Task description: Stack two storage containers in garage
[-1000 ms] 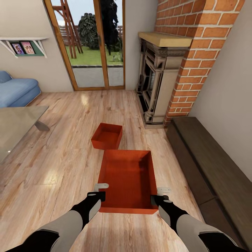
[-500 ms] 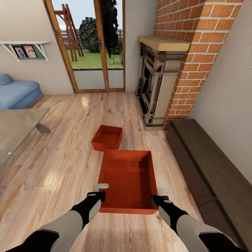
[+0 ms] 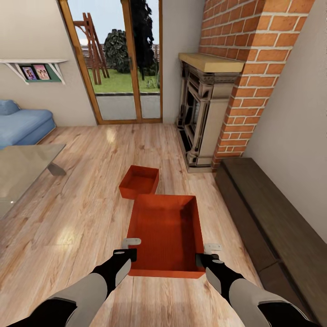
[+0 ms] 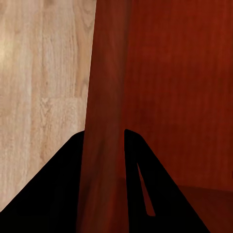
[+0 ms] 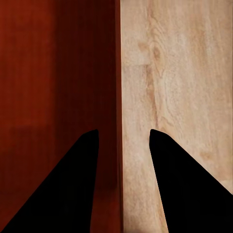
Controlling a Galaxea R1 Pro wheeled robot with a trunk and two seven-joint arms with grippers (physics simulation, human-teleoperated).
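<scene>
We hold the near container (image 3: 165, 234) over the living room planks (image 3: 77, 200), left tool (image 3: 128, 249) pinching its left wall, right tool (image 3: 208, 253) straddling the right wall, seemingly less tight. Second container (image 3: 140, 180) sits just beyond. Keep both grips level while driving to the garage.

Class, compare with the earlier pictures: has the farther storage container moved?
No. The farther storage container keeps its place relative to the fireplace base. Both slid down the head view together, so the camera moved, not the container.
</scene>
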